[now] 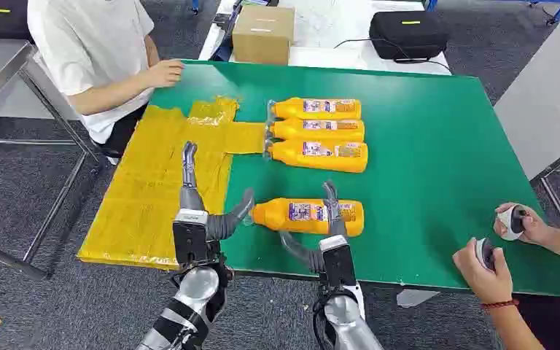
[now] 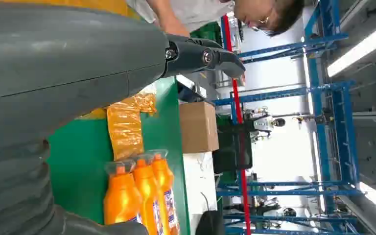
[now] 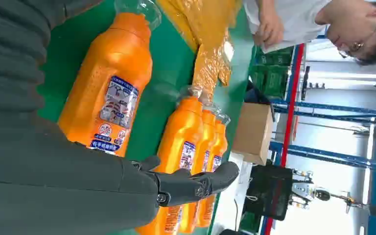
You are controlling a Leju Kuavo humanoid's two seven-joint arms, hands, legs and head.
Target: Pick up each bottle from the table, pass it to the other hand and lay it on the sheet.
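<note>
Presently, an orange bottle (image 1: 308,216) is lain on its side near the front edge of the green worktop (image 1: 437,189). The right robot hand (image 1: 319,235) is spread open around it, without gripping. The left robot hand (image 1: 203,206) is held open, empty, over the yellow sheet (image 1: 153,197). Three more bottles (image 1: 317,133) are lined up mid-worktop.

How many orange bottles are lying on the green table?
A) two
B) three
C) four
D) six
C: three bottles lie side by side in a row further up the table, and one more bottle lies alone near the right robot hand.
</note>
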